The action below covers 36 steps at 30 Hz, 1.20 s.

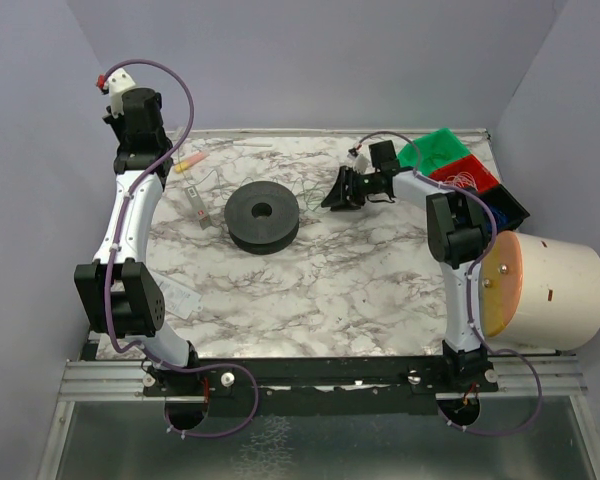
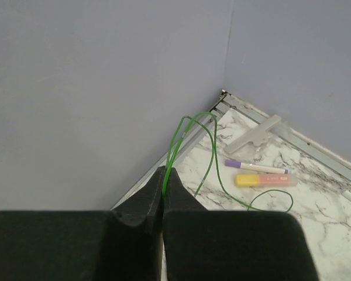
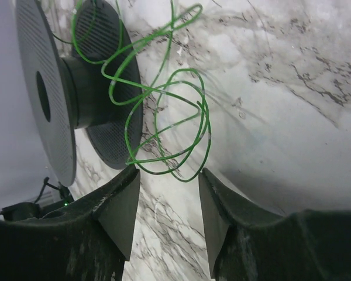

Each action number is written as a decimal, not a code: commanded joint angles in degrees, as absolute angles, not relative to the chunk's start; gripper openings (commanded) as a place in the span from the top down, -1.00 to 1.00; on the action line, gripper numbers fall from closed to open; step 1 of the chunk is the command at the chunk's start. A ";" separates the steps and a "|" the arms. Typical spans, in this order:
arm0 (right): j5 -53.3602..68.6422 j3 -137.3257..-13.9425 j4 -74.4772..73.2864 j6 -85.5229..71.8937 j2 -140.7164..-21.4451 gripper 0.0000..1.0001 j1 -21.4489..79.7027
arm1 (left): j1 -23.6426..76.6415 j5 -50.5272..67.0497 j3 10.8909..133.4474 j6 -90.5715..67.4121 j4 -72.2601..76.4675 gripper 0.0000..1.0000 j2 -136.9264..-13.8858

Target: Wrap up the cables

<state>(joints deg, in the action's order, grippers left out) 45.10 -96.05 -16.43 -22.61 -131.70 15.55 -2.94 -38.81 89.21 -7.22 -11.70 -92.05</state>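
The cables here are thin green wire. In the left wrist view, my left gripper (image 2: 164, 171) is shut on a few strands of green cable (image 2: 190, 126), which arch up from the fingertips and trail down onto the marble table. It hangs by the far-left wall corner. In the right wrist view, a loose coil of green cable (image 3: 174, 120) lies on the table beside the black spool (image 3: 76, 93). My right gripper (image 3: 167, 174) is open, and the coil's lowest loop reaches just between its fingertips. From above, the right gripper (image 1: 340, 188) sits just right of the spool (image 1: 263, 217).
A purple marker (image 2: 256, 167), a yellow-pink highlighter (image 2: 266, 180) and a clear plastic clip (image 2: 256, 136) lie near the back-left corner. Green (image 1: 442, 148), red (image 1: 467, 173) and dark (image 1: 505, 208) bins stand at the back right. A white bucket (image 1: 555, 290) lies at the right edge.
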 commanded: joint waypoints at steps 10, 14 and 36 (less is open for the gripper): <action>48.29 -97.17 -7.96 -29.89 -135.34 0.03 15.64 | -3.40 -37.29 88.33 -8.15 -10.84 1.00 -91.60; 49.26 -97.70 -7.13 -30.07 -136.23 0.04 15.88 | -3.37 -37.04 88.26 -8.26 -10.98 1.00 -91.54; 8.47 -97.12 -18.34 2.51 -113.47 0.99 15.97 | -3.46 -38.70 91.42 -3.93 -12.00 1.00 -88.07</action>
<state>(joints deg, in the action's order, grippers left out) 25.65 -100.71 -19.90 -9.50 -121.75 15.90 -2.94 -38.04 91.00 -5.98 -12.78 -91.68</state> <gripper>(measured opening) 0.007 0.003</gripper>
